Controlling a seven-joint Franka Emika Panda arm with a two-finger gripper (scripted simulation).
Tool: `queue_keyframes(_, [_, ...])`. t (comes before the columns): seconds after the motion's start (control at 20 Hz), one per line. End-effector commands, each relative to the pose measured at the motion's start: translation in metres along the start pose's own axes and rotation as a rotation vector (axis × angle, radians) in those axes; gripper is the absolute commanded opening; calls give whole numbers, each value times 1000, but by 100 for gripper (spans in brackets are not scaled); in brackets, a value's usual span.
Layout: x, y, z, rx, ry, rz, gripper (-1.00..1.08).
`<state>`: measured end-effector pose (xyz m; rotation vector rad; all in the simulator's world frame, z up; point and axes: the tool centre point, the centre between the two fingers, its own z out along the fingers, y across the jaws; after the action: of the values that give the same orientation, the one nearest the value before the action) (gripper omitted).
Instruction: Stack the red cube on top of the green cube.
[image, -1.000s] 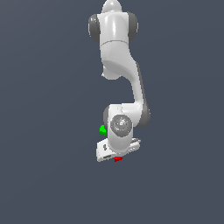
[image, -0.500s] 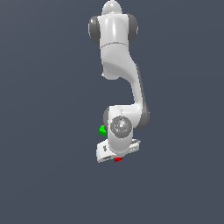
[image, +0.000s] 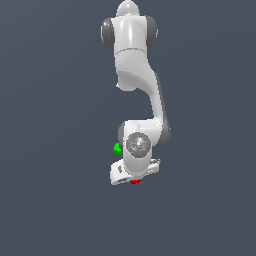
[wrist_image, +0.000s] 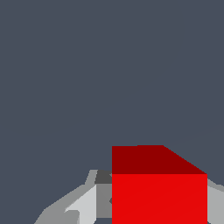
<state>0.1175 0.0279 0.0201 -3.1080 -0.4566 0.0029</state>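
The red cube (wrist_image: 159, 192) fills the lower part of the wrist view, sitting between the two fingers of my gripper (wrist_image: 153, 179). A grey finger pad (wrist_image: 103, 197) lies against one side of the cube, and the other finger (wrist_image: 215, 201) lies against the opposite side. In the exterior view only a sliver of the red cube (image: 134, 182) peeks out from under the white hand of the gripper (image: 134, 179). The green cube (image: 117, 148) rests on the floor a short way off, beside the wrist and partly hidden by it.
The white arm (image: 135, 75) stretches from its base at the top of the exterior view down to the hand. Plain dark grey floor (image: 55, 150) surrounds everything.
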Motion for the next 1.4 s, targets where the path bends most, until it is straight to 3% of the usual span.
queue_keyframes(0.0, [0,0,-4,0,1,0,-100])
queue_keyframes(0.75, [-1,0,-90,-1,2,0,-100])
queue_keyframes(1.35, [-2,0,-99,-1,3,0,-100])
